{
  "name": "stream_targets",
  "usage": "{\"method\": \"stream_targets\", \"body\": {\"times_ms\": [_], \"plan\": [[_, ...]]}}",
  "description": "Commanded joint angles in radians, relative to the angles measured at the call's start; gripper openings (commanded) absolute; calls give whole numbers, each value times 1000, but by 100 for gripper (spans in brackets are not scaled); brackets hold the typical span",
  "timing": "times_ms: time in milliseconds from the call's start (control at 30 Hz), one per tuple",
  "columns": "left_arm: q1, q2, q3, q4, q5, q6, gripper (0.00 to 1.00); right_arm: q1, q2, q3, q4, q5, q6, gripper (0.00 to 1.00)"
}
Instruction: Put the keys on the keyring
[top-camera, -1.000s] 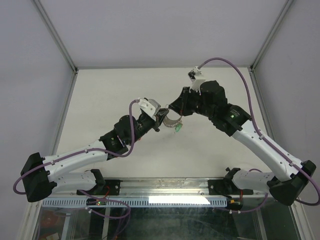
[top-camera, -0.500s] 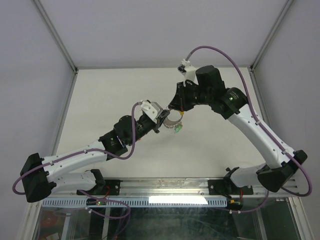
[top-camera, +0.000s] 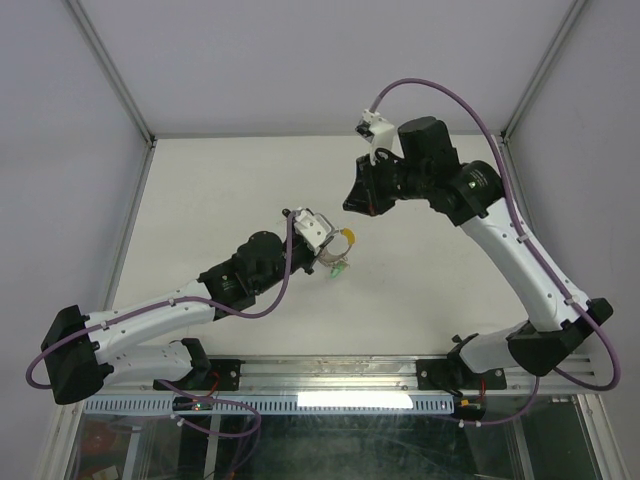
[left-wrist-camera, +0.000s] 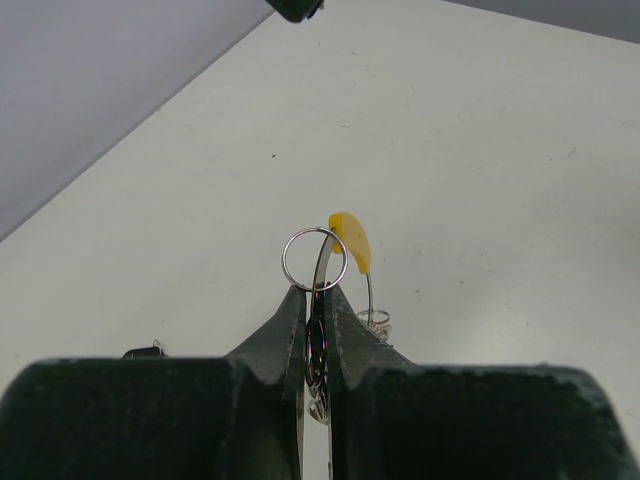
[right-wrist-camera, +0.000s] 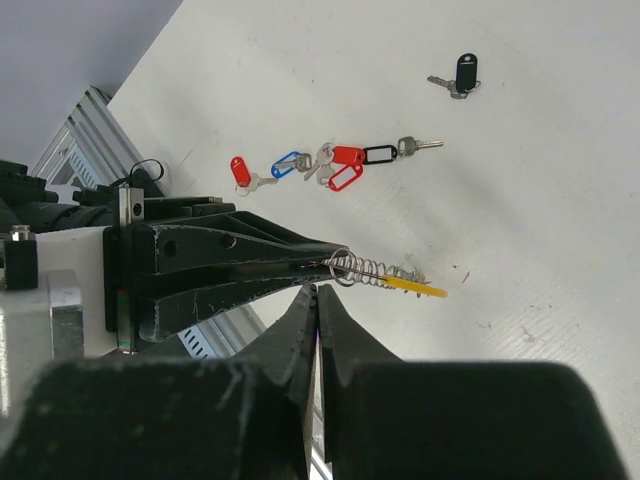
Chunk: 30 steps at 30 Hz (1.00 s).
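Left end effector (left-wrist-camera: 315, 297) is clamped on thin silver wire keyring (left-wrist-camera: 314, 259), with yellow plastic sleeve on its loop. Right end effector (right-wrist-camera: 315, 292), pinched empty, is held near keyring. The yellow sleeve of keyring likely needs to be grasped by right end effector next.

No legible text, numbers or logos in any view. On the loose keys (right-wrist-camera: 322, 160) on the table, the tags (right-wrist-camera: 347, 155) are too small to read. The yellow sleeve (left-wrist-camera: 350, 242) shows a plain face.
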Motion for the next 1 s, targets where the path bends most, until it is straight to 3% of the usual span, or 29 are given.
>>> {"method": "stream_targets", "body": {"times_ms": [0,133,367,500,567,967], "plan": [[-1,-11,20,35,-2,13,0,-4,-91,-54,125,34,24,9],[-1,-21,16,57,-22,-14,0,-6,-209,-217,306,147,100,31],[-1,-33,3,134,-58,-81,0,-4,-395,-519,652,231,347,47],[-1,-27,10,158,-71,-100,0,-2,-453,-702,850,231,533,50],[-2,-24,14,163,-71,-102,0,2,-461,-740,903,231,544,50],[-1,-22,19,168,-68,-94,0,32,-375,-771,941,130,680,42]]}}
